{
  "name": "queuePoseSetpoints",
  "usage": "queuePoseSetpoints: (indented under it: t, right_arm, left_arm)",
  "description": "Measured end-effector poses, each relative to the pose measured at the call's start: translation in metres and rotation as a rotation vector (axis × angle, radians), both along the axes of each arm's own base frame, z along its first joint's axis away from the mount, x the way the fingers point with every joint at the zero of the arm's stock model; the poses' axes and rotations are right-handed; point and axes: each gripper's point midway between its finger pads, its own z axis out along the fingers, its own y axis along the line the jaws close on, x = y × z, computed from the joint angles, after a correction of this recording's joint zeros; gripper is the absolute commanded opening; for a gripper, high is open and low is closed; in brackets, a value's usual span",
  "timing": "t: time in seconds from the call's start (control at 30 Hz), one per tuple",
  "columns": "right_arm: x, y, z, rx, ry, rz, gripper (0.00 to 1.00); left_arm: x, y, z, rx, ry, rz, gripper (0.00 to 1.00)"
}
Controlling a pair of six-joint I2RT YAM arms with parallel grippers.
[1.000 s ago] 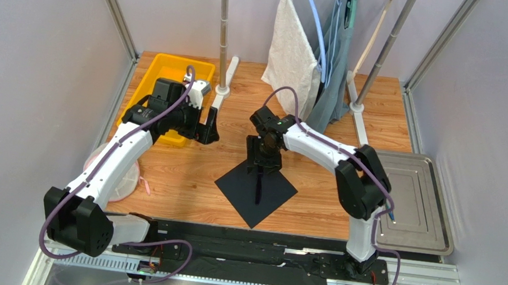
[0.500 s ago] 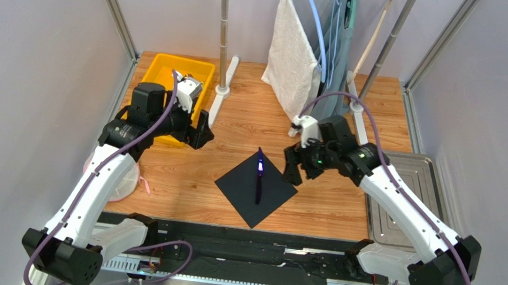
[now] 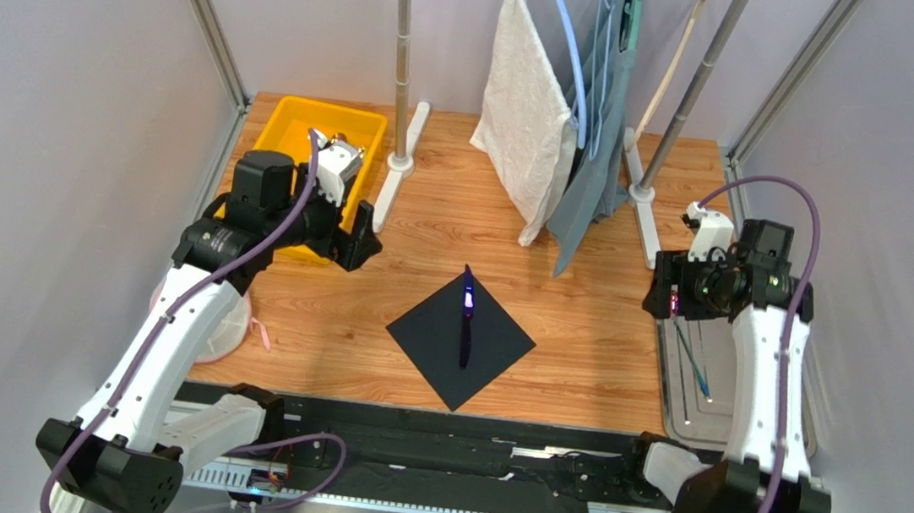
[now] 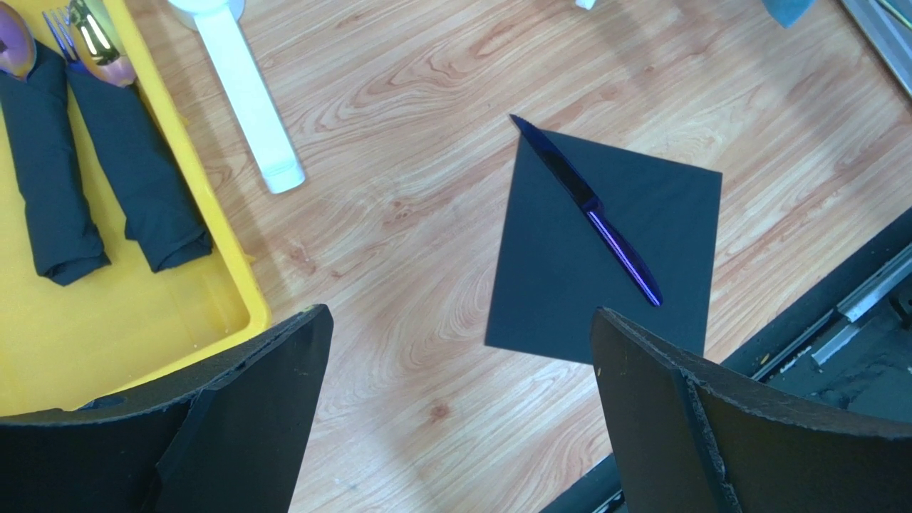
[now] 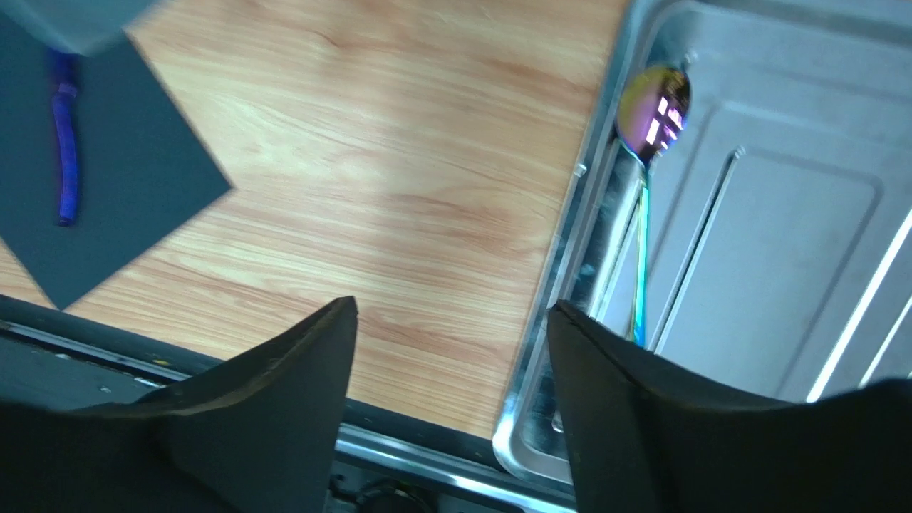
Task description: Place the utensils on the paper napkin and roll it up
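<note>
The black paper napkin [image 3: 459, 346] [image 4: 621, 267] [image 5: 118, 203] lies flat as a diamond on the wooden table. A purple-blue knife [image 3: 466, 315] [image 4: 591, 208] [image 5: 66, 160] lies on it, its tip over the far corner. An iridescent spoon [image 5: 654, 110] [image 3: 696, 365] rests in the metal tray [image 5: 771, 214] [image 3: 679, 407]. My right gripper [image 3: 671, 300] [image 5: 451, 310] hovers open over the tray's left rim, empty. My left gripper [image 3: 361, 240] [image 4: 460, 321] stands open and empty between the yellow bin and the napkin.
The yellow bin [image 3: 291, 125] [image 4: 161, 353] at the back left holds two rolled black napkins [image 4: 134, 182] with cutlery heads showing. A white towel [image 3: 524, 92] and a grey-blue garment [image 3: 597, 131] hang from the rack at the back. A rack foot [image 4: 252, 96] lies beside the bin.
My right arm left the knife on the napkin and swung right, over the tray. My left arm drew back a little toward the bin.
</note>
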Motion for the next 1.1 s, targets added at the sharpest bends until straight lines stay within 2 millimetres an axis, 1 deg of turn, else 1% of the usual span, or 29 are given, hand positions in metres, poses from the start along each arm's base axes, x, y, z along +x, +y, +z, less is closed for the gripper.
queuePoseSetpoints:
  t: [0.03, 0.1, 0.13, 0.2, 0.27, 0.4, 0.47, 0.63, 0.7, 0.73, 0.83, 0.9, 1.0, 1.03, 1.07, 1.1]
  right_arm:
    - [0.003, -0.011, -0.009, -0.012, 0.041, -0.004, 0.56]
    - [0.007, -0.030, -0.033, -0.025, 0.129, -0.011, 0.49]
    - [0.006, -0.039, -0.048, -0.027, 0.190, -0.017, 0.46]
    - [0.004, -0.053, -0.073, -0.035, 0.278, -0.027, 0.45]
    - [0.002, -0.058, -0.091, -0.049, 0.324, -0.019, 0.45]
    - [0.001, -0.068, -0.115, -0.091, 0.366, -0.007, 0.45]
    - [0.004, -0.074, -0.126, -0.119, 0.374, -0.004, 0.45]
    - [0.009, -0.088, -0.148, -0.176, 0.405, 0.015, 0.45]
    - [0.011, -0.092, -0.154, -0.192, 0.407, 0.018, 0.44]
    - [0.013, -0.093, -0.156, -0.198, 0.406, 0.020, 0.41]
    - [0.018, -0.100, -0.166, -0.224, 0.411, 0.029, 0.39]
    - [0.021, -0.104, -0.166, -0.232, 0.413, 0.030, 0.38]
    - [0.023, -0.108, -0.168, -0.222, 0.426, 0.030, 0.20]
    - [0.024, -0.109, -0.168, -0.216, 0.428, 0.029, 0.05]
    - [0.024, -0.109, -0.167, -0.205, 0.432, 0.028, 0.00]
    - [0.025, -0.110, -0.167, -0.201, 0.431, 0.034, 0.00]
  left_arm:
    - [0.001, 0.000, -0.001, 0.004, -0.001, -0.001, 0.99]
    - [0.002, 0.001, -0.002, 0.012, 0.000, -0.003, 0.99]
    - [0.003, 0.001, -0.003, 0.015, 0.002, -0.003, 0.99]
    - [0.003, 0.001, -0.005, 0.017, 0.006, -0.004, 0.99]
    - [0.004, 0.000, -0.005, 0.017, 0.009, -0.005, 0.99]
    - [0.006, -0.001, -0.009, 0.018, 0.024, -0.007, 0.99]
    - [0.007, -0.002, -0.012, 0.019, 0.035, -0.010, 0.99]
    - [0.009, -0.003, -0.019, 0.019, 0.061, -0.012, 0.99]
    - [0.010, -0.004, -0.020, 0.019, 0.066, -0.013, 0.99]
    - [0.011, -0.004, -0.020, 0.018, 0.067, -0.012, 0.99]
    - [0.013, -0.004, -0.021, 0.018, 0.068, -0.008, 0.99]
    - [0.014, -0.004, -0.022, 0.019, 0.069, -0.006, 0.99]
    - [0.014, -0.004, -0.022, 0.018, 0.068, -0.006, 0.99]
    - [0.014, -0.004, -0.021, 0.017, 0.068, -0.006, 0.99]
    - [0.014, -0.004, -0.021, 0.018, 0.068, -0.005, 0.99]
    - [0.014, -0.004, -0.021, 0.018, 0.068, -0.005, 0.99]
